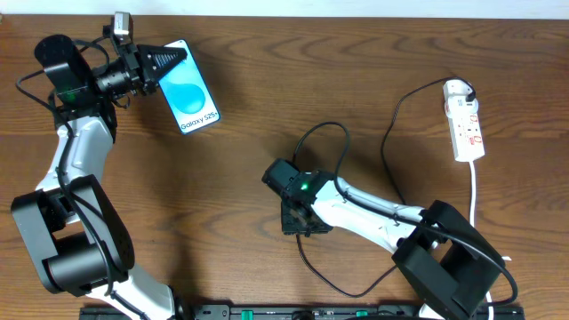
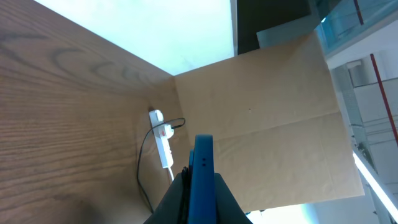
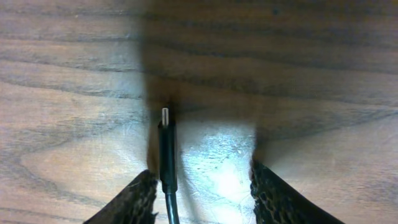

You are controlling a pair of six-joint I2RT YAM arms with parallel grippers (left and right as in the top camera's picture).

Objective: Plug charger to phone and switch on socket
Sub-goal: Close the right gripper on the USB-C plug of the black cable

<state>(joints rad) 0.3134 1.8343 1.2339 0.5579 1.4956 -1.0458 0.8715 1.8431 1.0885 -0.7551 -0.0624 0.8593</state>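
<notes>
Where the desk [image 1: 267, 89] runs toward its far left corner, the left jaws are clenched on the phone [image 1: 188, 93]. They grip one short end, and the blue screen faces up, with the rest of the handset reaching out past the fingers [image 1: 164, 60]. In the left wrist view the phone [image 2: 202, 174] shows edge-on, pinched between both fingers [image 2: 177, 196].

At mid-desk the right jaws point down at the wood, released and grasping nothing. The charger [image 3: 165, 149] lies flat between them, its metal tip reaching just past the fingertips. It sits just beside one finger [image 3: 134, 199] and well apart from the other.

In the overhead view the charger [image 1: 385, 147] loops rightward to the socket [image 1: 464, 120] near the right edge, whose white cord [image 1: 474, 191] trails toward the near side.
</notes>
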